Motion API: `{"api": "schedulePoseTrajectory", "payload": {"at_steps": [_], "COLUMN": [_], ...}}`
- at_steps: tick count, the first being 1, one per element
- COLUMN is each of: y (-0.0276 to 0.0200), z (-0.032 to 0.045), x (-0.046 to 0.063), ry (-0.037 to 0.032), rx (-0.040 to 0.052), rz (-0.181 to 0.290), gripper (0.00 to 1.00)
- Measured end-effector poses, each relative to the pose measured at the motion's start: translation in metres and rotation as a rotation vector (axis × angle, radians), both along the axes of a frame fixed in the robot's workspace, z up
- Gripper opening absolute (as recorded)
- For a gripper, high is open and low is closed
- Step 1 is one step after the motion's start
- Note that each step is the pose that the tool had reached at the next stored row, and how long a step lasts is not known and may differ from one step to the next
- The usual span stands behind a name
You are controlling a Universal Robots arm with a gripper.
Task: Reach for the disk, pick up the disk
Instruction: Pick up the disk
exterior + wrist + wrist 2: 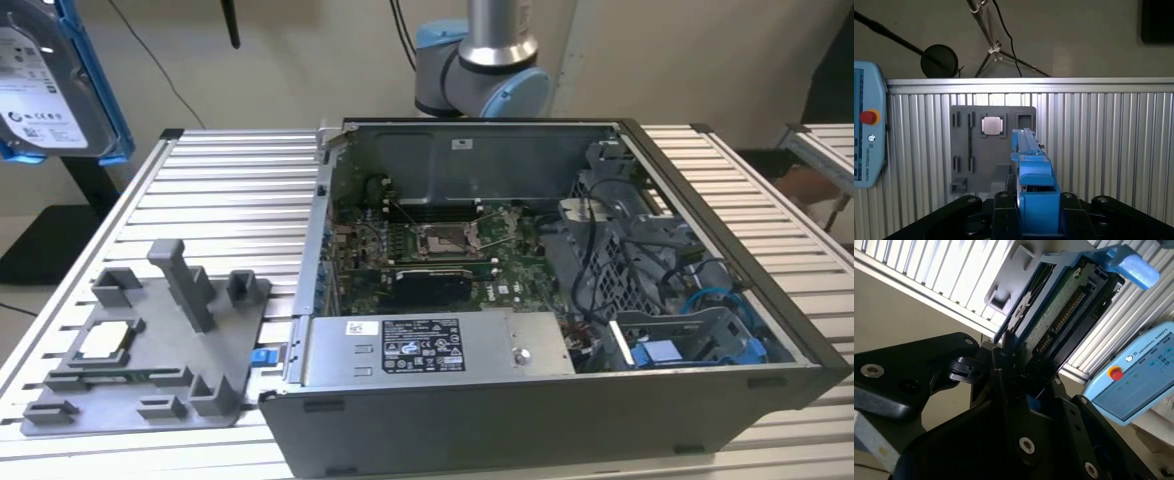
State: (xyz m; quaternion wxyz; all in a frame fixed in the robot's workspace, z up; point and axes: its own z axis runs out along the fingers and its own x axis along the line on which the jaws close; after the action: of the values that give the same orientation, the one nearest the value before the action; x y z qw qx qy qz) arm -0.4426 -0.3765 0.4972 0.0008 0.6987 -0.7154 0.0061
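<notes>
Starting with the exterior view: finding the disk (47,85) hanging in the air, well above the grey fixture (147,350), with the open computer case (534,300) standing beside that fixture. Showing a flat silver-grey metal face with a white label, framed by bright blue plastic rails.

Moving to the second wrist view: seeing the gripper (1026,365) pinching the disk by one end, black fingers (1002,352) pressing against its flat sides. Exposing the green circuit-board underside and a row of connector pins, with the long axis running straight out from the jaws towards the fixture.

Turning to the first wrist view: looking along the disk (1030,155) edge-on, glossy blue rail facing the camera, clamped between the jaws. Pointing towards the matte, moulded fixture, where a small square silver chip (991,125) is sitting. Judging the grasp made and the disk clear of the fixture.
</notes>
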Motion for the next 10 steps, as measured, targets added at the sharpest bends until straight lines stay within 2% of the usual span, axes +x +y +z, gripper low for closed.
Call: {"api": "schedulePoseTrajectory", "payload": {"at_steps": [10], "y": [0.0], "z": [0.0], "x": [0.024], "ry": [0.0053], "rx": [0.0], "rz": [0.0], "gripper": [0.0]}}
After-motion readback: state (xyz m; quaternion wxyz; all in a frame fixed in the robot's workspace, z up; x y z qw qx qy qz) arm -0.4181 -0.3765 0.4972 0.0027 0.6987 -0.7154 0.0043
